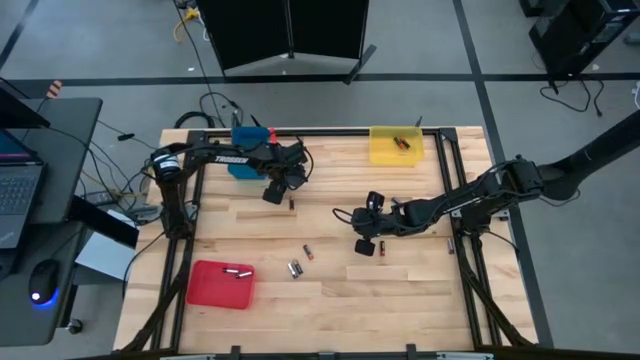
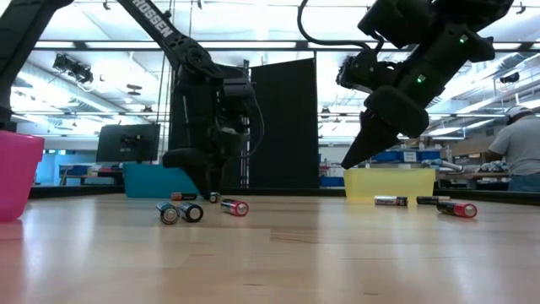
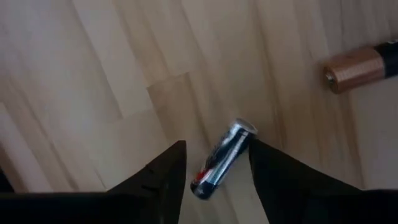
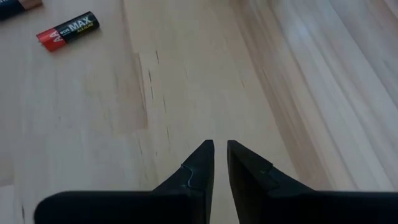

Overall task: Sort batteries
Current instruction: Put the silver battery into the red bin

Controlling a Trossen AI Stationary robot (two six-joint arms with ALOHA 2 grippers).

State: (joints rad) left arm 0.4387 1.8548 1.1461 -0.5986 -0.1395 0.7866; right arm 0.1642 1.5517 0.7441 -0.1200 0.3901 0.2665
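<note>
Left gripper [image 3: 214, 171], fingers apart, poised over the wooden table [image 1: 330, 300] with a silver-and-blue battery [image 3: 222, 159] lying loose between its fingertips and a copper-ended battery [image 3: 360, 66] just beyond. Right gripper [image 4: 220, 163], fingers nearly together and holding nothing, hangs above bare wood, a black-and-red AA battery [image 4: 67, 31] well ahead of it. Other batteries, possibly two, lie in the red tray [image 1: 205, 290].

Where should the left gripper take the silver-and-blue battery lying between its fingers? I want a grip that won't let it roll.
Probably at mid-body, coming straight down. The silver-and-blue battery lies flat on the wooden table, slanted between the left gripper's open fingers, which already flank its round sides. Turning the wrist a little to square the fingers across its length would help.
</note>
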